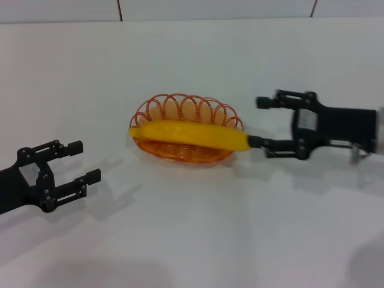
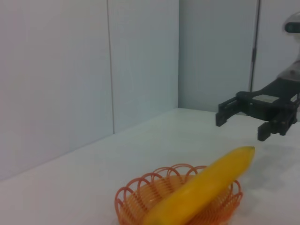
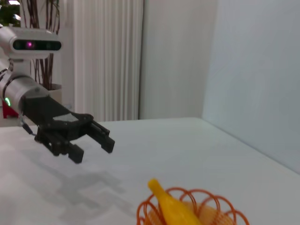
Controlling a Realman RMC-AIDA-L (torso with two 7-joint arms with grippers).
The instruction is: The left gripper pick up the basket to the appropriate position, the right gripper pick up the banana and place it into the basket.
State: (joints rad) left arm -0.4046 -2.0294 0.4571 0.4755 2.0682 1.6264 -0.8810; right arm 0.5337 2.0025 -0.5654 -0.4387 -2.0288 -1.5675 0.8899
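The orange wire basket (image 1: 180,107) stands on the white table at the middle. The yellow banana (image 1: 189,134) lies across it on the rim, its right end sticking out past the basket. My right gripper (image 1: 256,122) is open and empty just right of that end, its near fingertip close to the banana tip. My left gripper (image 1: 90,161) is open and empty at the near left, well apart from the basket. The left wrist view shows the banana (image 2: 201,192), the basket (image 2: 136,194) and the right gripper (image 2: 240,127). The right wrist view shows the left gripper (image 3: 96,149), the banana (image 3: 173,212) and the basket (image 3: 215,202).
The white table (image 1: 192,240) stretches around the basket. A pale wall (image 1: 210,9) runs along its far edge. In the right wrist view a curtain (image 3: 108,56) and a plant (image 3: 42,23) stand beyond the table.
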